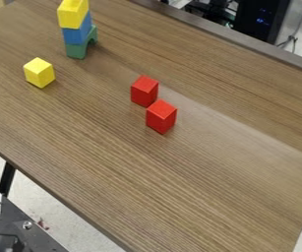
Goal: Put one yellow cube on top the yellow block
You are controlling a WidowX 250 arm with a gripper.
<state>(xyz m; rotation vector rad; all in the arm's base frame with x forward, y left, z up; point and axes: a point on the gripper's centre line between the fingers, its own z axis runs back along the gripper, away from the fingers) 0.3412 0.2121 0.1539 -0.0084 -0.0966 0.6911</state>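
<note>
Yellow cube point(39, 73) alone on bench point(199, 182), near stack, sides free, likely for easy grasp. Yellow block point(73, 15) tops blue block point(76, 35), green arch block point(76, 51) beneath as base; its top presumably target. Two red blocks point(161, 118) apart, seemingly extras. End effector: cannot tell if apart, together or clamped.

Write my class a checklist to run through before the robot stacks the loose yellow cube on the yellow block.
1. Loose yellow cube stands apart from other blocks, nothing on it: ok.
2. Yellow block sits on the blue block, which sits on the green block: ok.
3. Yellow block's top is free to take the cube: cannot tell; the picture's upper edge cuts it off.
4. Red blocks stand away from the straight path between cube and stack: ok.
5. Cube is on the yellow block: not ok; it rests on the table.
</note>
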